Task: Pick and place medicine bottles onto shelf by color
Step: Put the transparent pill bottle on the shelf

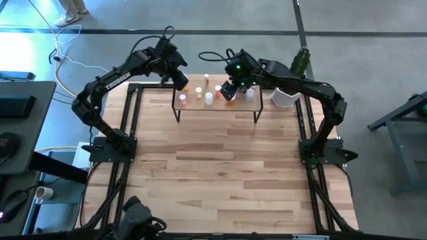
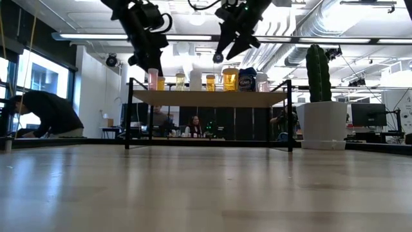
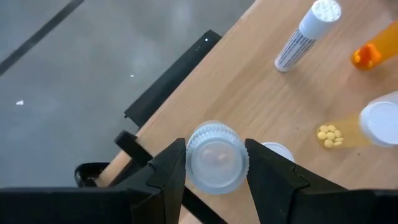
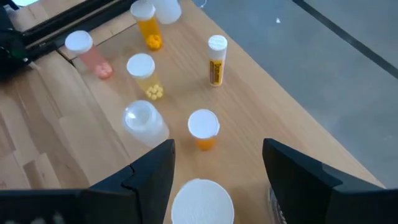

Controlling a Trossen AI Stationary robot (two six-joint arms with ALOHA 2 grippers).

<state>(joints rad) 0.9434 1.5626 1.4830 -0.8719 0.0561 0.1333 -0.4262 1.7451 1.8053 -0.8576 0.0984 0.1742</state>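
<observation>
Counter [image 1: 220, 167] carrying the shelf [image 1: 190, 103] at its far edge. On the shelf stand the medicine bottles [image 1: 209, 98] in a loose row. Left claw [image 3: 214, 171], over the shelf's left end, grips a clear-capped vial [image 3: 216, 157]. Right claw [image 4: 217, 168] hovers wide above the bottles.
</observation>
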